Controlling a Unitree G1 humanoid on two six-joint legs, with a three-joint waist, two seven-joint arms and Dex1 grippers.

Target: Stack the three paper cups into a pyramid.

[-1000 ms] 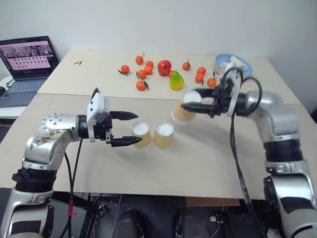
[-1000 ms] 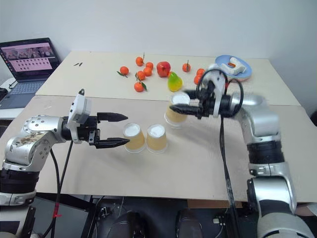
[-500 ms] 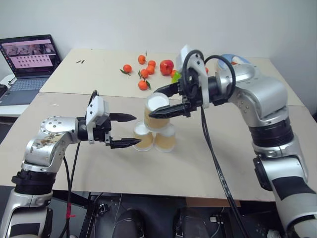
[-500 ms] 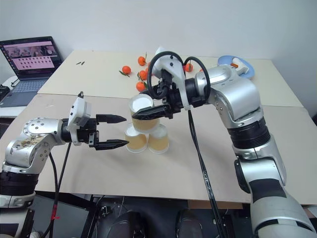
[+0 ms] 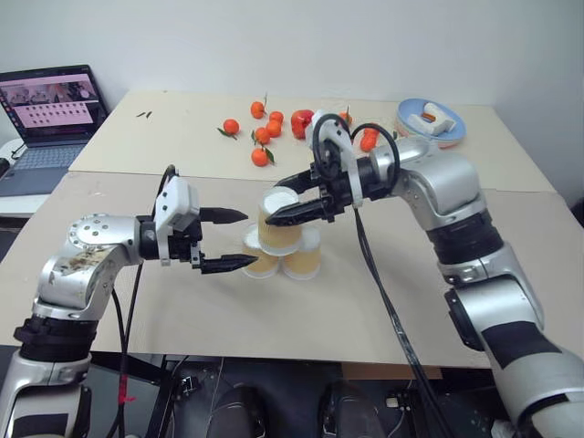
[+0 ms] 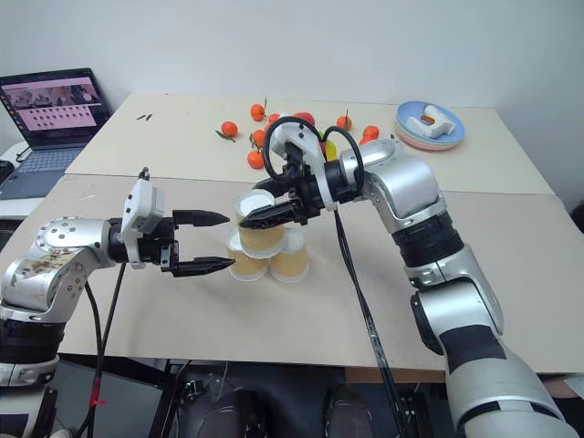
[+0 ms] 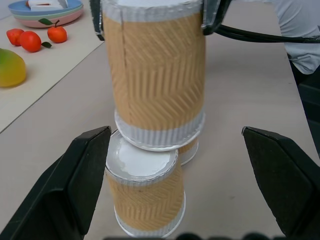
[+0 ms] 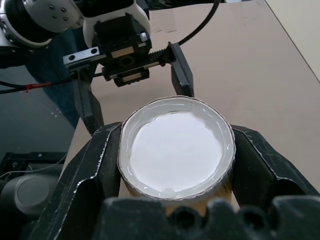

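Observation:
Two tan paper cups (image 5: 260, 260) (image 5: 304, 258) stand upside down side by side on the front table. A third paper cup (image 5: 276, 226) sits centred over them, white base up, with my right gripper (image 5: 274, 203) shut on it from the right. In the left wrist view its rim (image 7: 160, 135) is at the lower cup's base (image 7: 141, 162); I cannot tell whether it rests there. My left gripper (image 5: 249, 239) is open, level, just left of the pyramid, touching no cup. In the right wrist view the fingers (image 8: 95, 170) clasp both sides of the held cup (image 8: 177, 145).
On the back table lie several oranges (image 5: 261, 155), a red apple (image 5: 301, 119) and a blue plate (image 5: 436, 128) with something on it at the far right. An open laptop (image 5: 50, 109) stands at the far left. The front table (image 5: 365, 310) is bare around the cups.
My right gripper has carried the cup leftward and lower, from beside the fruit to directly over the two standing cups. The left gripper has kept its place, open.

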